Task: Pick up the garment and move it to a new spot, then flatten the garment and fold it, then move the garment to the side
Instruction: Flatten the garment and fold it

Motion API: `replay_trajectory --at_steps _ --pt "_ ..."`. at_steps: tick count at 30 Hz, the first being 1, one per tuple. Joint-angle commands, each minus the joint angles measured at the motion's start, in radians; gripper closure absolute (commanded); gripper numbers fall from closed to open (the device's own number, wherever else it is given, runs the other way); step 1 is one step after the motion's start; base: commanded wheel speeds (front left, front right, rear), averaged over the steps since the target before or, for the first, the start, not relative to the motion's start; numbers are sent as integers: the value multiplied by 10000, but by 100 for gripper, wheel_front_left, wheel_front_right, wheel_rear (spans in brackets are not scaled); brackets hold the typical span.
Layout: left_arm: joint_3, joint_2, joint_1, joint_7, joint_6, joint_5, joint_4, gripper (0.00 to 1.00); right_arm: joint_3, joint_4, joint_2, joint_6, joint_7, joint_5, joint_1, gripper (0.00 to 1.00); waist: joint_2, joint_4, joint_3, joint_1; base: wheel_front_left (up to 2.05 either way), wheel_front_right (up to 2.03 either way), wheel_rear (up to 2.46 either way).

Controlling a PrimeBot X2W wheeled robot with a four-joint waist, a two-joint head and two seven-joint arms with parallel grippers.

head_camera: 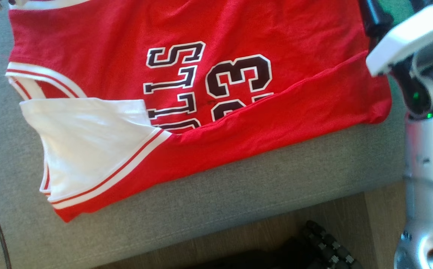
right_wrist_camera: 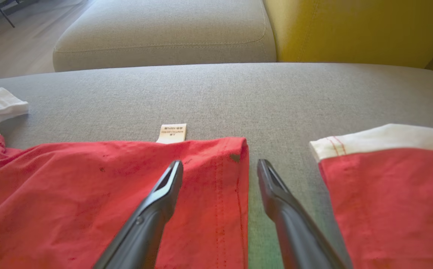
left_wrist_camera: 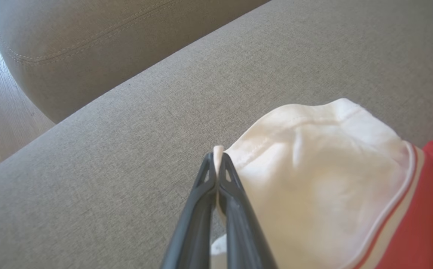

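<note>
**Jersey** (head_camera: 276,130): red, with white trim, dark lettering and the number 23 (head_camera: 239,78). It is lying spread across a grey cushion (head_camera: 276,179), near the front edge. Its near long edge is folding up over part of the number. A white panel (head_camera: 89,142) with a red-and-white band is showing at its left end in the head view.

**Left gripper** (left_wrist_camera: 216,160): the fingers are pressing together and pinching the stitched white edge of the jersey. A sliver of cloth is poking out between the tips. The white panel is bulging up just beside them.

**Right gripper** (right_wrist_camera: 219,164): the fingers are standing wide apart and holding nothing. One is hanging over a red hem corner. The other is hanging over a bare strip of cushion between that corner and a second red piece with a white band. Whether either is touching cloth cannot be told.

**Label** (right_wrist_camera: 171,133): small and white, it is sticking out from under the red hem onto the cushion.

**Right arm** (head_camera: 429,157): silver, it is standing at the right edge of the head view, beside the jersey's right end.

**Floor** (head_camera: 351,209): wood, it is showing below the cushion's front edge.

**Further cushions**: a second grey one (right_wrist_camera: 164,33) and a yellow one (right_wrist_camera: 351,30) are sitting behind.
</note>
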Motion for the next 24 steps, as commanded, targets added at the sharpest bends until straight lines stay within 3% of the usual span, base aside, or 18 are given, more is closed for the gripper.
replay_trajectory --at_steps 1,12,22,24 --pt "218 483 -667 -121 12 -163 -272 100 -70 101 142 -4 229 -18 -404 0 0 101 -34 0 0 0 0" --pt "-355 665 -779 -318 12 -586 -335 100 -74 2141 163 -4 991 557 -1878 0 0 232 -204 0 0 0 0" --pt "-642 611 -847 -482 12 -917 -266 100 -76 3590 165 -4 814 486 -2721 0 0 384 -250 0 0 0 0" --pt "-690 613 -892 -508 12 -945 -253 100 -40 3818 165 -4 734 447 -2877 6 0 427 -239 0 0 0 0"
